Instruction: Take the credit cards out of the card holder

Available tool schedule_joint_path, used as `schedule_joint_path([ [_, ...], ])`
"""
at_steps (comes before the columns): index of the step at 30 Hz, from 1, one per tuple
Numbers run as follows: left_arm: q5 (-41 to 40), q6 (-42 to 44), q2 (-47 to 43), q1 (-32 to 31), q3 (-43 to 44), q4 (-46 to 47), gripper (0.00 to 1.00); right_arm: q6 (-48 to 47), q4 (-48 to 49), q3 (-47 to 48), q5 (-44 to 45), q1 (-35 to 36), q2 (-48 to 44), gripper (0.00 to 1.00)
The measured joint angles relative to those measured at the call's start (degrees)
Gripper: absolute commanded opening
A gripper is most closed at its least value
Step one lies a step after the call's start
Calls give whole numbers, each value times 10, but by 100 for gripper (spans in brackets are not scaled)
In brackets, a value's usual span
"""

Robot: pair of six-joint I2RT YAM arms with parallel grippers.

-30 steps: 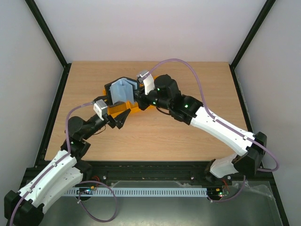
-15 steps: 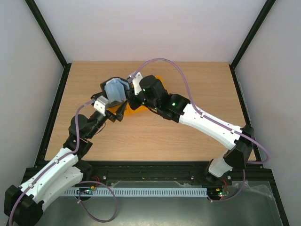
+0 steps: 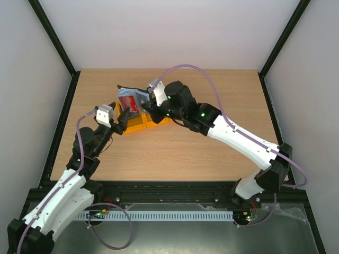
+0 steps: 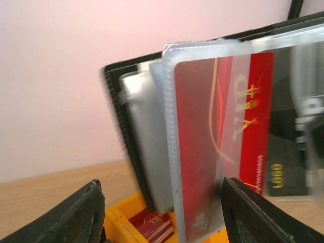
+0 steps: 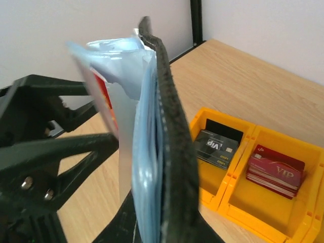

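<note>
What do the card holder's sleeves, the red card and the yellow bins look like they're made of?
Sleeves: clear, flexible plastic film, glossy; the card shows through. Red card: likely stiff glossy plastic with gold print. Yellow bins: seemingly moulded hard plastic, smooth walls.

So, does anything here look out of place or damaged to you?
Nothing looks spilled or damaged. The only unusual sight is the card holder held upright in mid-air, its clear sleeves fanned out, a red card in one. Below, the yellow bins hold cards lying flat.
</note>
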Motion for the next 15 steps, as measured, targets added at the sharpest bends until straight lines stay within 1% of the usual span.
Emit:
schedule_joint_path([
  [6,18,-58,-12,40,1,-24,64,-5,-9,-11,-85,-39,-33,2],
  [7,22,-67,-14,44,1,-26,65,-5,-9,-15,-95,-43,-38,2],
  [9,34,-75,-16,48,1,-28,74,-5,-9,-23,-114,-54,-48,2],
  [11,63,-83,-19,50,1,-27,83,-5,-9,-26,-126,-58,-52,2],
  [12,81,-85,-20,51,1,-26,86,-5,-9,-26,-132,-58,-52,2],
  [15,148,-87,-26,51,1,-22,91,-6,-11,-29,-142,-58,-52,2],
])
